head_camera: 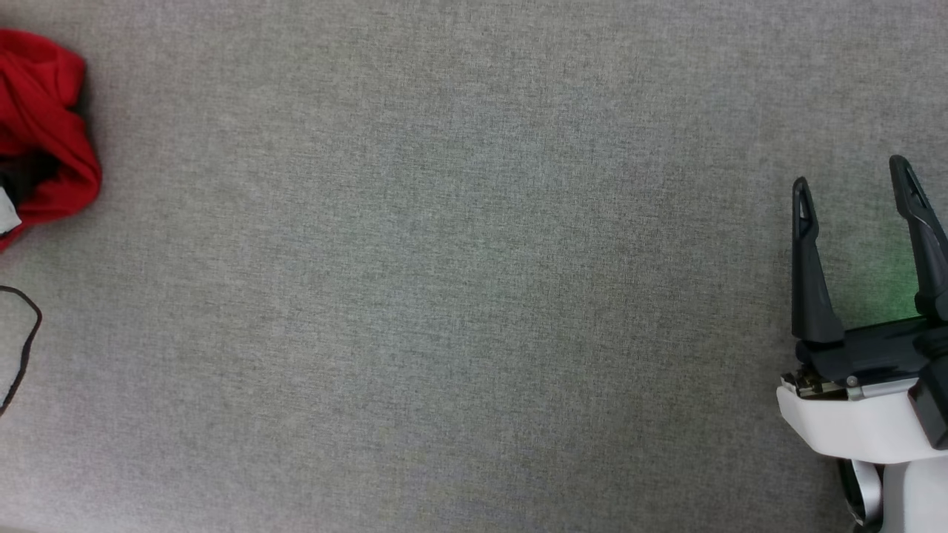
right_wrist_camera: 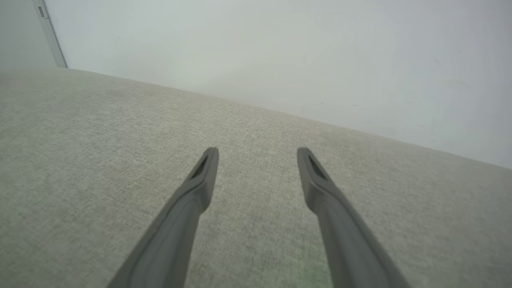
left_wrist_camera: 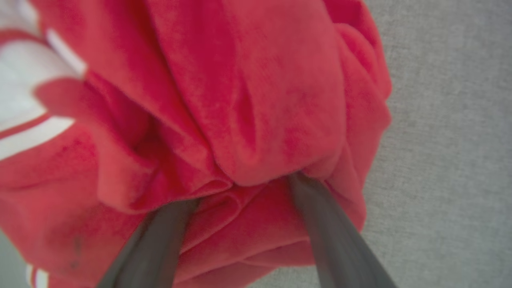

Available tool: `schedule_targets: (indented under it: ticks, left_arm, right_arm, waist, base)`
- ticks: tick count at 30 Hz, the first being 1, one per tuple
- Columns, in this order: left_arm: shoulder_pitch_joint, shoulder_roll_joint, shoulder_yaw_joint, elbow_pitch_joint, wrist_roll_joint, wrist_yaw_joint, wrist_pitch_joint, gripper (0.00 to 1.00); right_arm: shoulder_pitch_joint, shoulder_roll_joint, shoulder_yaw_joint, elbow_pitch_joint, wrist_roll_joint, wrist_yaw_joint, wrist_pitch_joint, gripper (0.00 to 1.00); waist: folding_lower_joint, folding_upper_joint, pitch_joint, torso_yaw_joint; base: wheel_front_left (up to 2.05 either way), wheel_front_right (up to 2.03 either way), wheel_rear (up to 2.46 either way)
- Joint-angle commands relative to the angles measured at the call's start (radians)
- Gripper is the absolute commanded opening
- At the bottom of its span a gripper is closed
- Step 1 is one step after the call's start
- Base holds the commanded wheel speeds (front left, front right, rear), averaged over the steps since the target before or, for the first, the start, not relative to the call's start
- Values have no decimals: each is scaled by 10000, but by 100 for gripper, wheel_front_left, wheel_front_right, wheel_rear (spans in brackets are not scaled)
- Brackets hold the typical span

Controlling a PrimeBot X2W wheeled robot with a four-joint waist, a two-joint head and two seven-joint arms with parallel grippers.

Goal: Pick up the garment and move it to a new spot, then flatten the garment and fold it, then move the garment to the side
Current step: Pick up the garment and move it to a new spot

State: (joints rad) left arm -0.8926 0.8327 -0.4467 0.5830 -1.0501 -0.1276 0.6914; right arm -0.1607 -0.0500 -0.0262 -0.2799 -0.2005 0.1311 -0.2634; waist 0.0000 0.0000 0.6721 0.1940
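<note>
The garment (head_camera: 44, 126), bright red with a bit of white, lies bunched at the far left edge of the grey cloth surface in the head view. In the left wrist view the garment (left_wrist_camera: 240, 100) sits very close, with white and red striped trim at the left. My left gripper (left_wrist_camera: 240, 186) has its fingers (left_wrist_camera: 320, 224) spread apart, and their tips are buried under a red fold. My right gripper (head_camera: 850, 174) stands open at the far right, well away from the garment, with nothing between its fingers. Over bare grey cloth, the right gripper (right_wrist_camera: 258, 152) is open in its own view.
A thin black cable (head_camera: 26, 348) loops at the left edge below the garment. The grey cloth surface (head_camera: 459, 296) stretches wide between the garment and the right gripper. Beyond the surface's far edge stands a pale wall (right_wrist_camera: 280, 48).
</note>
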Motion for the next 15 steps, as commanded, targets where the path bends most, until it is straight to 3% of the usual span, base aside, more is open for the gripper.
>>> schedule_targets:
  ticks: [1,2,9,15]
  left_arm:
    - [377,-538,-561,220,-13,-25,75,48]
    - [319,-481,-633,222,16,-27,-39,0]
    - [-447,469,-795,-38,89,-13,-1078,0]
    - [-853,1060,-1217,-1172,412,-13,-1586,0]
  right_arm:
    - [-108,-5,-17,58,-7,-5,-21,100]
    - [-111,-5,-30,98,6,-5,-21,100]
    - [10,-5,184,449,333,-7,-19,100]
    - [189,-5,353,765,663,-7,-21,100]
  waist:
    - [0,0,-52,6]
    - [0,0,-106,15]
    - [0,0,-968,1]
    - [0,0,-1926,6]
  base:
    - [0,0,0]
    - [0,0,0]
    - [0,0,0]
    - [0,0,0]
